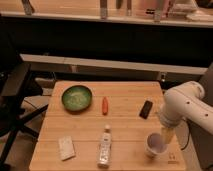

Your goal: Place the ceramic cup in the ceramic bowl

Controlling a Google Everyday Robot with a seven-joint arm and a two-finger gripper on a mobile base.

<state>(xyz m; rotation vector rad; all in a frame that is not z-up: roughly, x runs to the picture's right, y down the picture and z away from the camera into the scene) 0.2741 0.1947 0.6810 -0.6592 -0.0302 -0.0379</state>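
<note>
White ceramic cup (pixel 155 144) just beside pincer (pixel 167 135), perhaps touching.

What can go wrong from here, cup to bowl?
The claw sits right beside the ceramic cup, near a corner of the table; a nudge might tip the cup or push it off. The ceramic bowl is far across, with the bottle and orange item between, so a low carry may clip them.
</note>
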